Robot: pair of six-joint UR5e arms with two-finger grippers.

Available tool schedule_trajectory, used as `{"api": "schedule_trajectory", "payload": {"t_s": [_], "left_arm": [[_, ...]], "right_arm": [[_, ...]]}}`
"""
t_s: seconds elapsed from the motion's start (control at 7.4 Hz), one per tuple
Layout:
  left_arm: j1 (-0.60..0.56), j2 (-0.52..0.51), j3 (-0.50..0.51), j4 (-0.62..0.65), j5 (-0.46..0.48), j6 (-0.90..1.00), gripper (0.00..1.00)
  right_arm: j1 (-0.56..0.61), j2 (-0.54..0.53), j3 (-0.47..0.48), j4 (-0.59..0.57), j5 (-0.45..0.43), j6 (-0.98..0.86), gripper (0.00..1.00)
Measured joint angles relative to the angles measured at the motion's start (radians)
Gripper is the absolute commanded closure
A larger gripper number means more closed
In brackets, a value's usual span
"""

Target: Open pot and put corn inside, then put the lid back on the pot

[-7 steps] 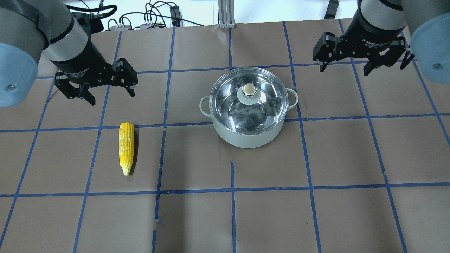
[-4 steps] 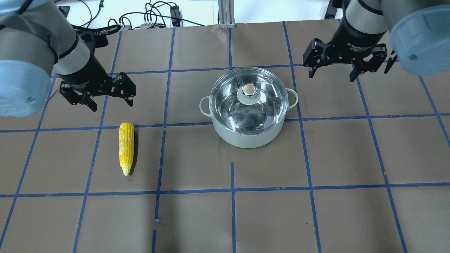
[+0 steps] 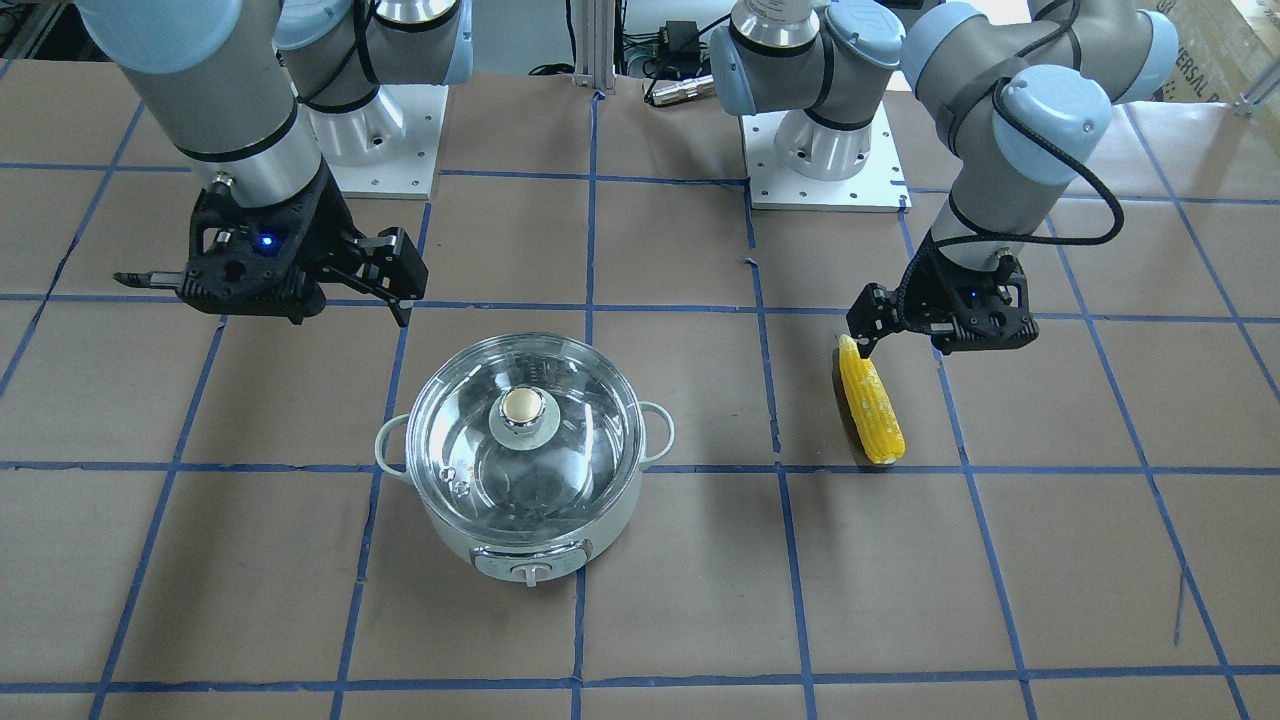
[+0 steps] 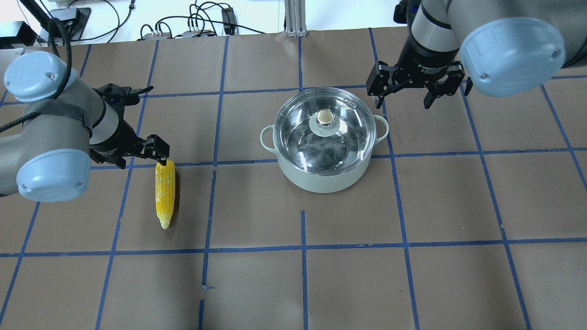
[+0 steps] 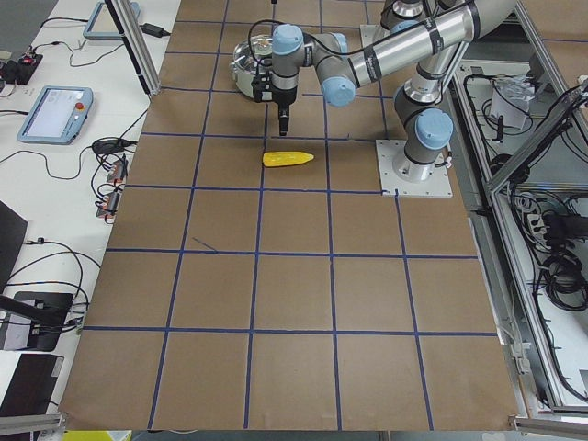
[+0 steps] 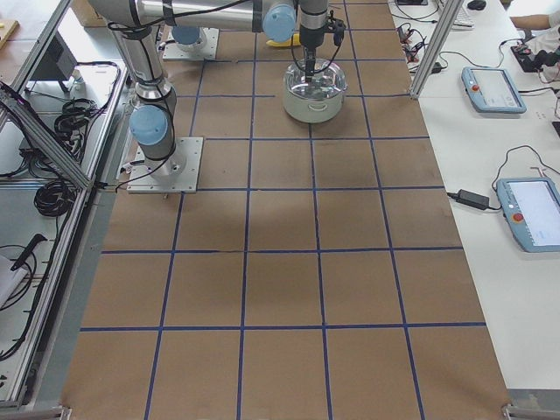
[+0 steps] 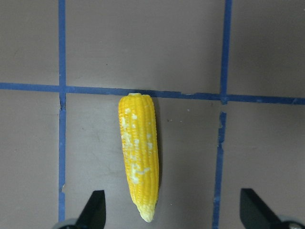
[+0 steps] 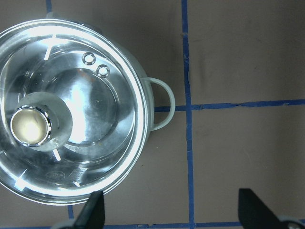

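Bright, even light — lid (image 4: 323, 129) glare

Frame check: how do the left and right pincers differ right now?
The left pincer hangs at the blunt end of the corn; the right pincer hangs beside the pot, off to the side of the knob on the lid. In the front-facing view the left pincer looks lower than the right pincer. Both are open and hold nothing.

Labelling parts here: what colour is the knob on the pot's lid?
The knob is gold-topped over silver, clearest in the front-facing view.
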Motion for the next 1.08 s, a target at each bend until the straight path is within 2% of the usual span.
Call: {"api": "schedule_trajectory", "payload": {"t_s": [0.54,1.08], "left_arm": [[0.021,-0.095,-0.057,0.106,0.0,-0.04,0.0],[0.019,-0.193,-0.106,0.314,0.0,-0.089,0.0]], "right_arm": [[0.119,0.072,-0.032,-0.051,-0.001,-0.002,0.0],[0.186,0.157,-0.045,-0.169,-0.014,0.163,0.01]]}}
